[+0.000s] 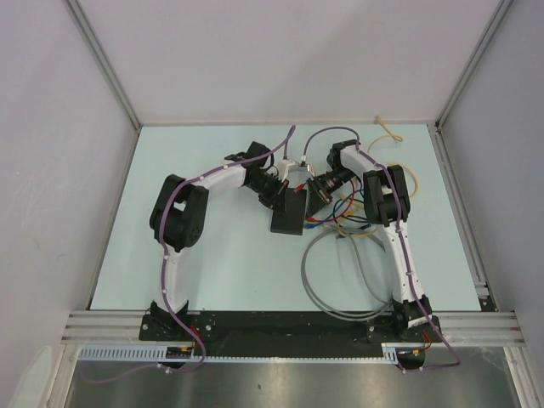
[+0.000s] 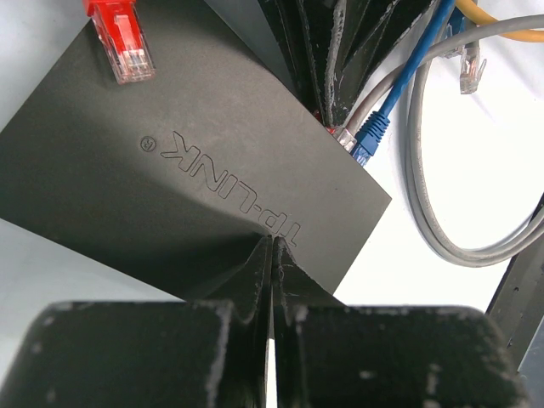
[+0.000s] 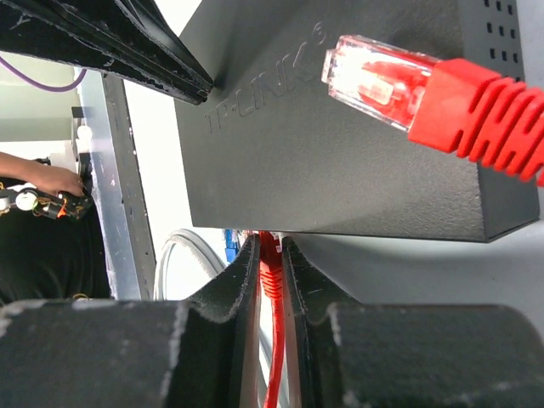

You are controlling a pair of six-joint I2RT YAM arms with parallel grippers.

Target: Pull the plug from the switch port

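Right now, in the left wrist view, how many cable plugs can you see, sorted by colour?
Red plug: 1
Blue plug: 1
Clear plugs: 2, one beside the blue one, one at upper right
Total: 4

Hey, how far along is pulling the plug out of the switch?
Not done yet: the gripped red plug is still at the switch port; another red plug, clear tip bare, hangs free over the flat matte-black switch. In hand: the right gripper is shut on the red cable; the left gripper rests closed on the switch. Left: pulling the gripped plug out, then releasing.
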